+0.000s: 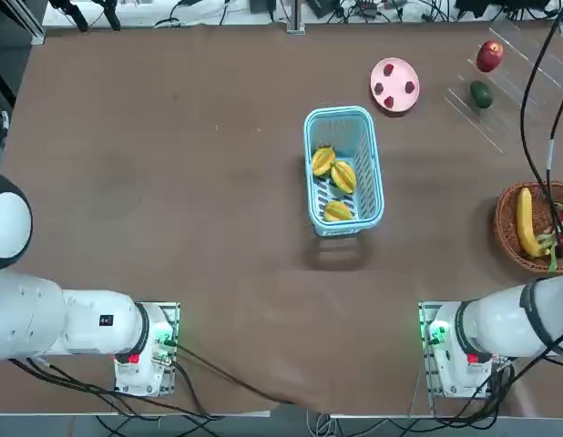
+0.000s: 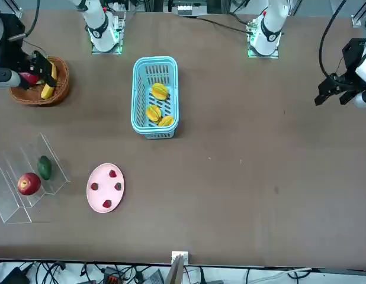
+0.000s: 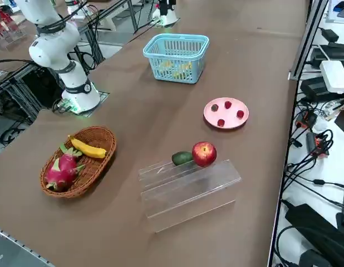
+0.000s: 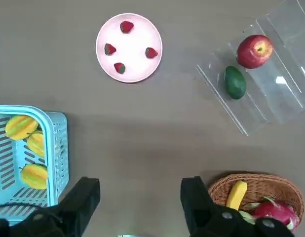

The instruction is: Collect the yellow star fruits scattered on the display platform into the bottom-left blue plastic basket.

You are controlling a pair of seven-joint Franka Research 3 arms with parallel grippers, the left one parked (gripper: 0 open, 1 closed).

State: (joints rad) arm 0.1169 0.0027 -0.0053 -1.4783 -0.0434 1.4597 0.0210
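Star fruits (image 1: 342, 177): three, all inside the blue basket (image 1: 370, 202); two touching, the third just apart, nearer the arm bases. Right gripper (image 4: 140, 202) hangs above the table (image 1: 236, 300), claw wide open, nothing between its fingers. Beyond the basket, a pink plate (image 1: 394, 73) bears strawberries (image 1: 389, 102). Clear rack (image 3: 186, 194) holds a red apple (image 3: 204, 154) and a green fruit (image 3: 182, 158).

Yellow star fruits (image 1: 343, 177); light blue basket (image 1: 371, 187); pink plate (image 1: 384, 72).
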